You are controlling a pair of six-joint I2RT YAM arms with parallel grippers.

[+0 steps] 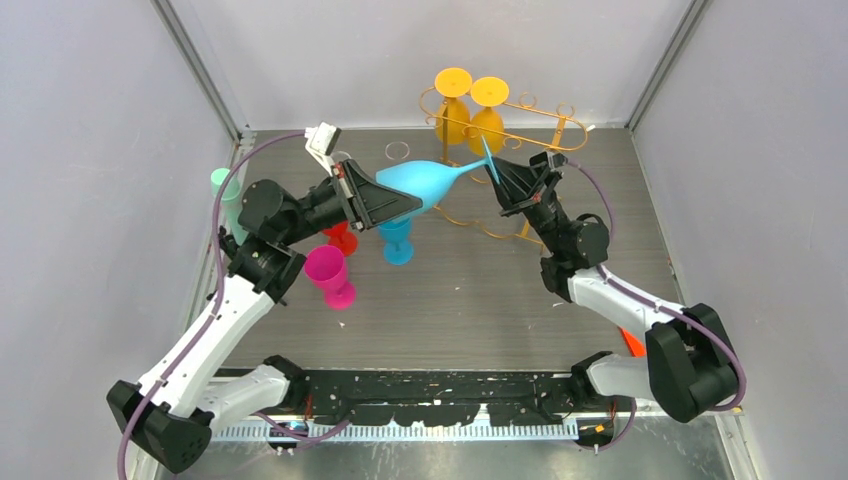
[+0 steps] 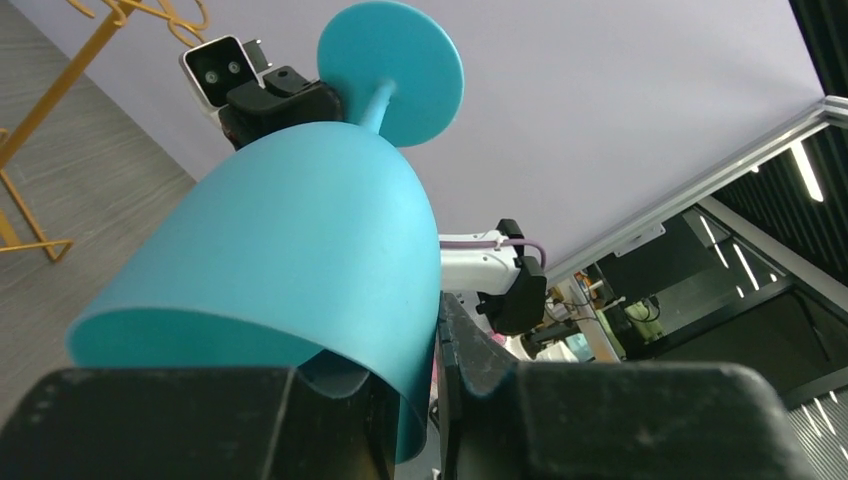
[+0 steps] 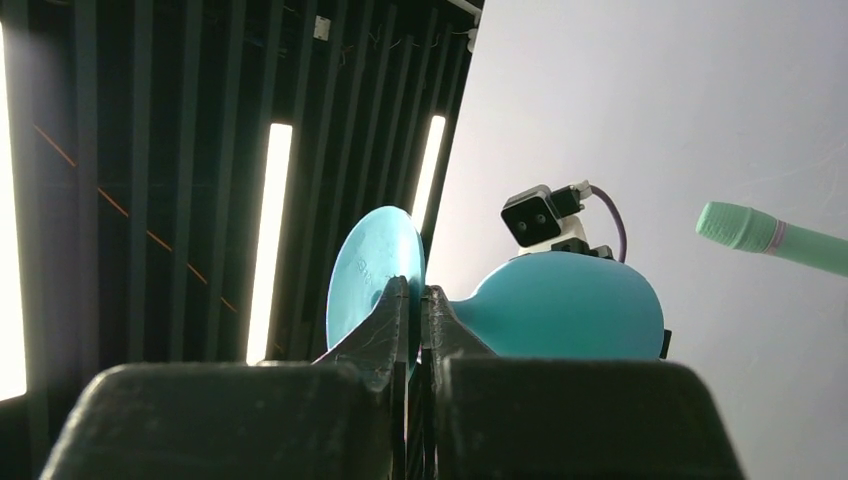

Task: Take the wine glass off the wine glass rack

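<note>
The right end effector [image 1: 497, 172] clamps the foot of the wine glass [image 1: 425, 180], which lies horizontal between both arms, just beside the wine glass rack [image 1: 548, 143]. The left end effector [image 1: 400, 203] pinches its bowl rim.

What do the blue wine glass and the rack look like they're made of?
The blue wine glass is probably plastic with a matte finish: opaque even colour, a soft sheen, nothing showing through the bowl. The wine glass rack looks like metal wire with a gold finish: thin bent rods and small loops. Whether it is plated or painted cannot be told.
</note>
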